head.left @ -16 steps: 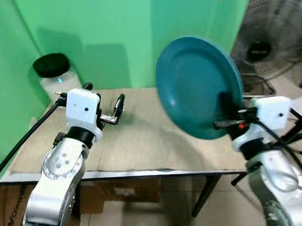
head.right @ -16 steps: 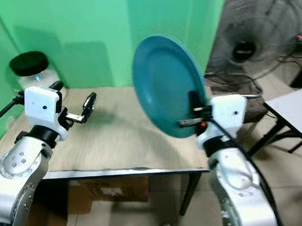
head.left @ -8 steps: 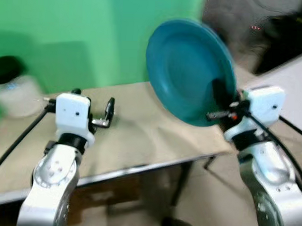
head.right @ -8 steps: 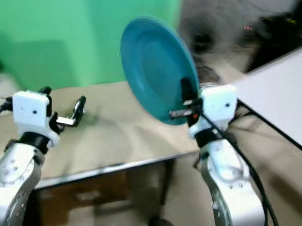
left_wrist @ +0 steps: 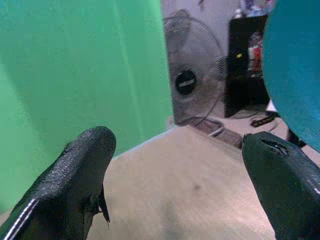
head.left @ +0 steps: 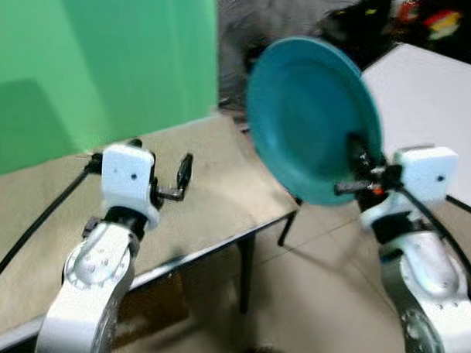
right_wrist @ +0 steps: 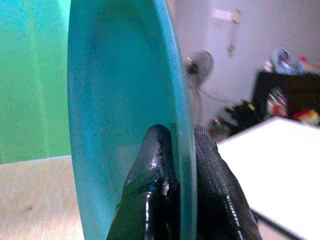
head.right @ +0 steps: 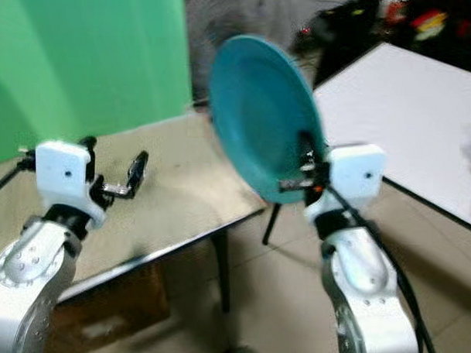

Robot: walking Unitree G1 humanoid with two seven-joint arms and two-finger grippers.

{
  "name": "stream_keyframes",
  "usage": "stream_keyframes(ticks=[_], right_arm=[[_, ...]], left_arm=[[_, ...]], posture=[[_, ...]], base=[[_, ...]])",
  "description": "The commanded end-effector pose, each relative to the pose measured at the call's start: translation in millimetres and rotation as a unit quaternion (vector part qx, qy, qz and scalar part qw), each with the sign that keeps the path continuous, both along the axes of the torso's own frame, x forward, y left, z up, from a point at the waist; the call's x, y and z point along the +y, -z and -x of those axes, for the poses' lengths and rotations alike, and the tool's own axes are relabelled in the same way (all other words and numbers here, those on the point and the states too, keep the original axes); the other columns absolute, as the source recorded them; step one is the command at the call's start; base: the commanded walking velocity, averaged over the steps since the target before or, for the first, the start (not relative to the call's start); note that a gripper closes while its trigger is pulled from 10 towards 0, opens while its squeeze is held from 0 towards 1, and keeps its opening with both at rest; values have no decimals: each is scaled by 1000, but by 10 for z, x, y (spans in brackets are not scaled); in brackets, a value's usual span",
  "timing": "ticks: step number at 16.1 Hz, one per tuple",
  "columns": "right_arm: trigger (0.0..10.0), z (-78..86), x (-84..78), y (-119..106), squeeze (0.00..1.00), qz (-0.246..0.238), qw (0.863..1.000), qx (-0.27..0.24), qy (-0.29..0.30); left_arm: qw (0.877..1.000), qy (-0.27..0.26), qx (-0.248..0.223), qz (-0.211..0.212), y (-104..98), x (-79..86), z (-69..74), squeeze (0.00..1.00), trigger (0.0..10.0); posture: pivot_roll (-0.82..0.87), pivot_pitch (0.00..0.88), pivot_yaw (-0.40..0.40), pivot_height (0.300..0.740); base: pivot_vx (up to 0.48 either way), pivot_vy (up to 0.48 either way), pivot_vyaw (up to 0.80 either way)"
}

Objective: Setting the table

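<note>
This looks like a makeshift studio or test room, not a lived-in home: a green backdrop [head.left: 100, 55] stands behind a plain tan surface [head.left: 212, 183] on metal legs, with a pedestal fan [left_wrist: 192, 82], a white table [head.right: 408, 113], a dark cabinet [left_wrist: 245, 60] and a tiled floor [head.left: 309, 287].

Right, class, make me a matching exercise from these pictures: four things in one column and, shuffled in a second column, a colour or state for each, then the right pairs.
Things
1. plate
2. left gripper
3. right gripper
4. white table

States
A. open, holding nothing, above the beige table
B. teal, held up on its edge
C. off to the robot's right, beyond the plate
D. fingers shut on the plate's rim

Pairs: 1-B, 2-A, 3-D, 4-C
</note>
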State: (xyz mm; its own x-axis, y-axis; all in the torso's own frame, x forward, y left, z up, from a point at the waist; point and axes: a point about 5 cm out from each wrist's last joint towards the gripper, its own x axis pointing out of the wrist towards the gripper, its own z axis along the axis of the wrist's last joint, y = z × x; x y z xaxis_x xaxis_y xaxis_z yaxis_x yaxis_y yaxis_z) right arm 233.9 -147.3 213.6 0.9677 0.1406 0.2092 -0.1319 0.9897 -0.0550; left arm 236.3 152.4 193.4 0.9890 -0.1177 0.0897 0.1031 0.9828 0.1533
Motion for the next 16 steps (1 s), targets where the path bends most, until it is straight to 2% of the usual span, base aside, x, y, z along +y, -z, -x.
stream_keyframes(ticks=[1,5,9,16], right_arm=[[10000,1,3,-14,0,0,1000,1,0],[10000,-124,27,-49,0,-1,1000,5,-3],[10000,-96,40,48,0,10,999,39,-4],[10000,-94,11,94,0,30,998,48,11]], left_arm=[[1000,-8,6,0,10,14,-32,71,10000],[1000,-15,-2,0,-5,-18,-106,67,10000],[1000,-6,3,2,5,-36,-103,67,10000],[1000,2,2,-3,3,-55,-149,67,10000]], posture=[[-72,55,38,740],[-95,62,26,740],[-103,72,42,740],[-110,58,66,740]], base=[[0,0,-800],[0,-260,-639],[0,-349,0],[0,-350,0]])
